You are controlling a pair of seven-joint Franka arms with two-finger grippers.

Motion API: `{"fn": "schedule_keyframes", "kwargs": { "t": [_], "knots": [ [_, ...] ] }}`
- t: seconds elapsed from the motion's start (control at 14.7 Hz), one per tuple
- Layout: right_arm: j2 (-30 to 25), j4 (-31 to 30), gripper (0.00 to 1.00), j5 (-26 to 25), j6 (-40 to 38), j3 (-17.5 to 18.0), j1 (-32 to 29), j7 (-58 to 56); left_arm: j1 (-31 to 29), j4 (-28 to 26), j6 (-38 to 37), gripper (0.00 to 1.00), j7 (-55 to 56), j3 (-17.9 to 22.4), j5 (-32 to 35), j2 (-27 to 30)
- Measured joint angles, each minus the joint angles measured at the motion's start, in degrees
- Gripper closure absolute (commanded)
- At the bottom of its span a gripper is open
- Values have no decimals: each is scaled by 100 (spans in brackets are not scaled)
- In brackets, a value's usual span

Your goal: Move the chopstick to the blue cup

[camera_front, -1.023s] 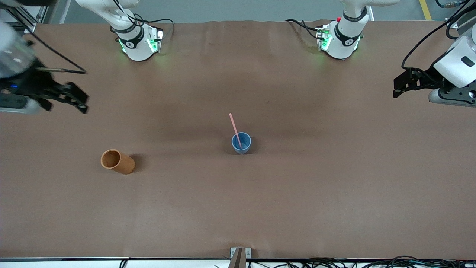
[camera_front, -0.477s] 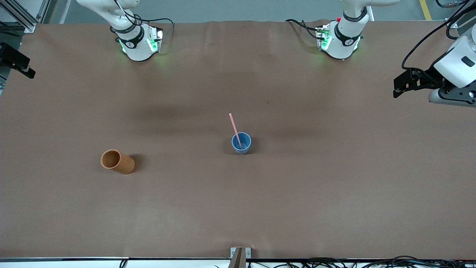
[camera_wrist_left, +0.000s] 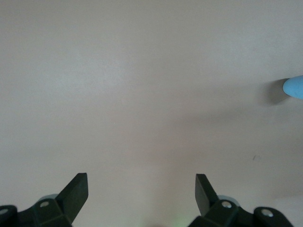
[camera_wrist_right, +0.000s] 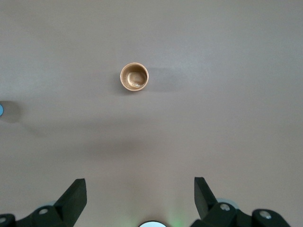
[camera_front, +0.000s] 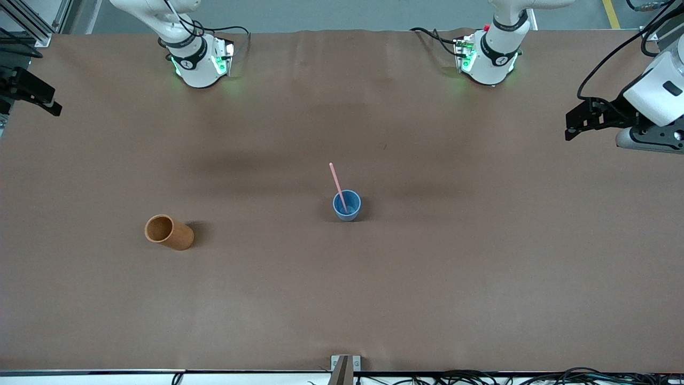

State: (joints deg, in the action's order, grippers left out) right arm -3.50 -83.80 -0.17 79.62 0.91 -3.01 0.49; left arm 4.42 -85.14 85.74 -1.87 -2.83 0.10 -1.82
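Observation:
A light blue cup (camera_front: 347, 206) stands near the middle of the table. One pale pink chopstick (camera_front: 336, 182) stands in it, with its top end leaning away from the front camera. My left gripper (camera_front: 577, 122) hangs open and empty over the left arm's end of the table; in the left wrist view (camera_wrist_left: 141, 182) only the edge of the blue cup (camera_wrist_left: 295, 88) shows. My right gripper (camera_front: 40, 97) is open and empty over the table's edge at the right arm's end. In the right wrist view (camera_wrist_right: 140, 185) a sliver of the blue cup (camera_wrist_right: 1, 109) shows.
An orange-brown cylindrical cup (camera_front: 169, 232) stands upright toward the right arm's end, a little nearer to the front camera than the blue cup. The right wrist view shows this orange-brown cup (camera_wrist_right: 134, 77) from above. The brown tablecloth (camera_front: 454, 278) covers the whole table.
The right arm has pulled back toward its end of the table and risen, then settled at the edge. The left arm, both cups and the chopstick have not moved.

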Motion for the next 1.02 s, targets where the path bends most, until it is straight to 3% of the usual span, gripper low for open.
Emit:
{"fn": "schedule_keyframes", "kwargs": {
  "t": [0.61,0.82,1.02],
  "knots": [
    [201,83,0,38,63,24,22,-505,0,0,0,0,0,0,0,0],
    [254,122,0,392,63,24,24,-475,0,0,0,0,0,0,0,0],
    [255,147,0,426,65,22,24,-470,0,0,0,0,0,0,0,0]
  ]
}}
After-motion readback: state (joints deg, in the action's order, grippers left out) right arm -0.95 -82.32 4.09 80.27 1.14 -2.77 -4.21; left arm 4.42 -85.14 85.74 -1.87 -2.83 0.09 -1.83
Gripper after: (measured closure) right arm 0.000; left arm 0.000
